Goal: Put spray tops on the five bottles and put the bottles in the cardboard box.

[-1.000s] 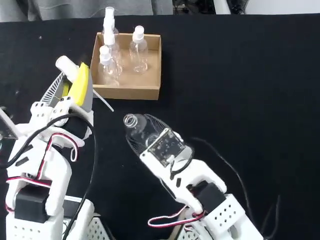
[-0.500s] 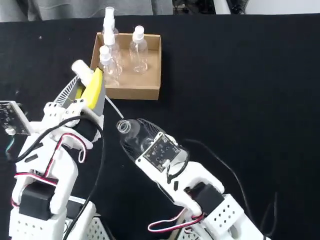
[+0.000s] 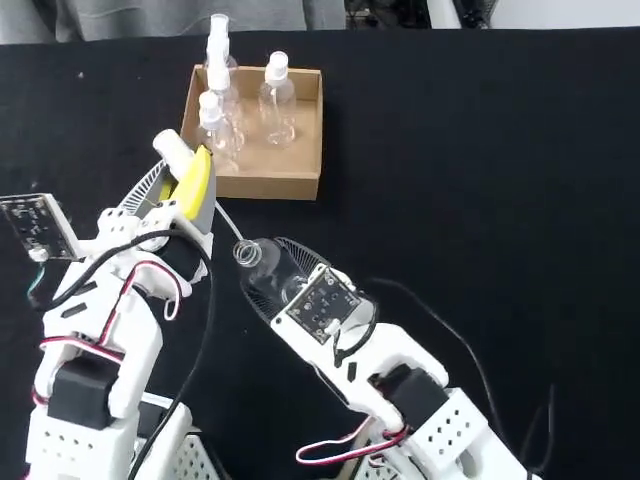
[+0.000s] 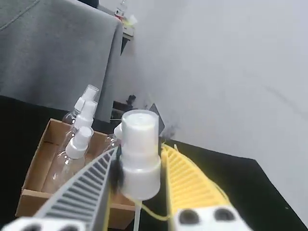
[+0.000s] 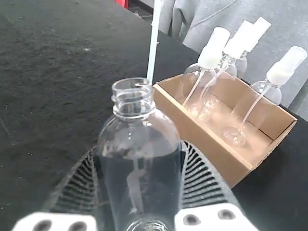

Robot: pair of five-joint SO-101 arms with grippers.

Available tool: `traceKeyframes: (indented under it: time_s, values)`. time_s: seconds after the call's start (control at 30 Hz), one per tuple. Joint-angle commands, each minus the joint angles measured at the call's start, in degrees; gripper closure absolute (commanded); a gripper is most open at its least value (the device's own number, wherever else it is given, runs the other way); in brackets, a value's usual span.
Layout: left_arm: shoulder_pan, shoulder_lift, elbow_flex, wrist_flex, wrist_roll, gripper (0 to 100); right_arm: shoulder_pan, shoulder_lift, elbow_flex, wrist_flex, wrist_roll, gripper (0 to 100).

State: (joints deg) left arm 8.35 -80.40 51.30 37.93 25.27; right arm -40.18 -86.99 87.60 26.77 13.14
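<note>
Black tabletop (image 3: 480, 150), left to right: the left gripper (image 3: 183, 172) is clamped on a white plastic spray top (image 4: 139, 154), and its thin dip tube (image 5: 153, 43) slants down to the open neck (image 5: 132, 98) of a clear round plastic bottle (image 5: 137, 144), held tilted in the closed right gripper (image 3: 272, 272). Tube tip sits right at the rim, can't tell if it's inside, so lining the tube up with the bottle's long axis looks like the key bit. Count: one spray top, one uncapped bottle, four capped bottles (image 3: 277, 95) in the brown cardboard box (image 3: 265, 185).
</note>
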Motion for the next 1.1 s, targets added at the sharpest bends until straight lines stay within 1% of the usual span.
traceKeyframes:
  time_s: [0.0,0.13,0.3,0.43,0.53,0.6,0.73,0.8,0.93,1.07]
  values:
    - [-2.15,-2.99,-5.85,-0.62,-0.18,97,-1.05,-1.36,-0.31,-1.58,0.53,98.7]
    - [-4.79,-9.05,-7.25,-0.62,-0.09,97,-1.05,-1.36,-0.31,-1.49,0.53,98.7]
    - [-4.53,-18.02,-5.76,3.52,-0.09,97,-1.05,-1.36,-0.31,-1.76,0.09,98.7]
    - [-4.53,-23.47,-3.38,3.96,-0.09,97,-1.67,-1.36,-0.31,-1.85,0.0,98.7]
    - [-3.74,-24.09,-1.19,4.13,-0.09,97,-3.69,-1.36,-0.31,-1.85,0.0,98.7]
    - [-1.63,-23.91,0.04,4.22,-0.53,97,-4.31,-1.36,-0.31,-1.85,0.0,98.7]
    - [3.3,-24.0,2.33,4.22,-3.78,97,-4.4,-1.36,-0.31,-1.93,0.0,98.7]
    - [4.35,-24.0,3.47,4.31,-4.22,97,-4.4,-1.36,-0.31,-1.93,0.0,98.7]
    - [4.62,-24.0,4.7,4.31,-4.22,97,-4.4,-1.45,-0.31,-1.93,0.0,98.7]
    - [4.26,-24.09,2.33,4.31,-4.22,97,-4.4,-1.36,-0.31,-1.93,0.0,98.7]
